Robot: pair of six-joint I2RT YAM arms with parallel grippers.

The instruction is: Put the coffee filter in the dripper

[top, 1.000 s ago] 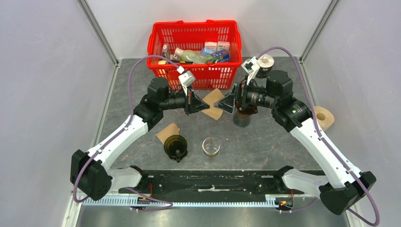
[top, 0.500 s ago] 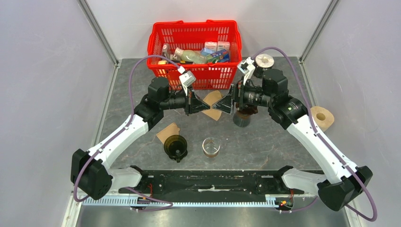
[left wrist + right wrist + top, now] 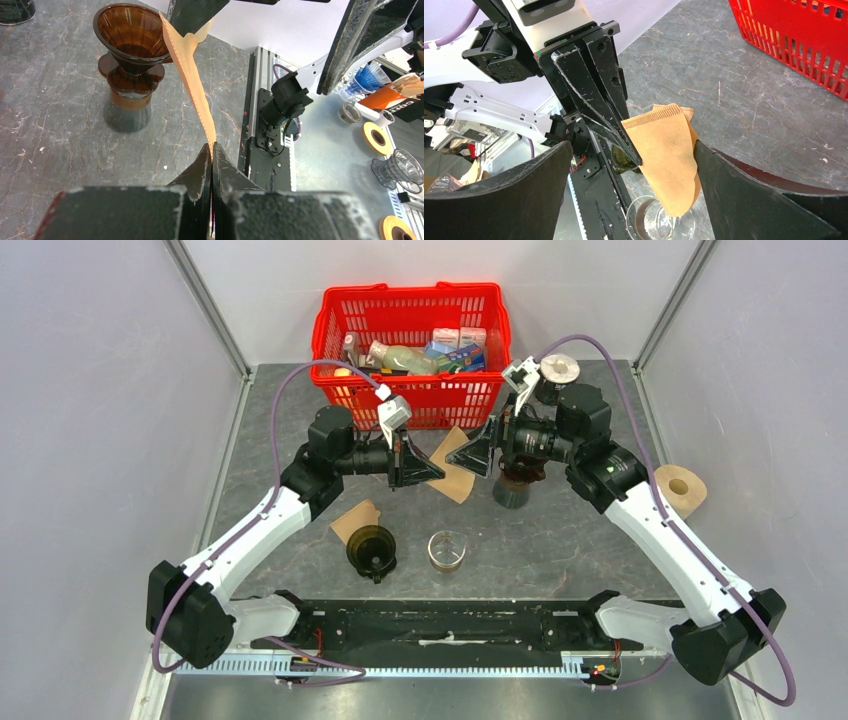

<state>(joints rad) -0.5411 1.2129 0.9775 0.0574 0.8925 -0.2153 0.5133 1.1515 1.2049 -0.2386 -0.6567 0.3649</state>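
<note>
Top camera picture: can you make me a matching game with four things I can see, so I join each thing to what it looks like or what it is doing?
Things:
1. coffee filter
2. basket
3. right gripper
4. dripper

Looks or states:
a. red, at the far edge of the table
b. open wide, holding nothing
c. pinched in the shut left gripper
d. brown cone with no filter in it yet

Right pairs: 1-c, 2-a, 3-b, 4-d.

Red basket (image 3: 412, 291) of groceries (image 3: 410, 359) at back, clear glass (image 3: 447, 550), brown roll (image 3: 683, 488) right
</note>
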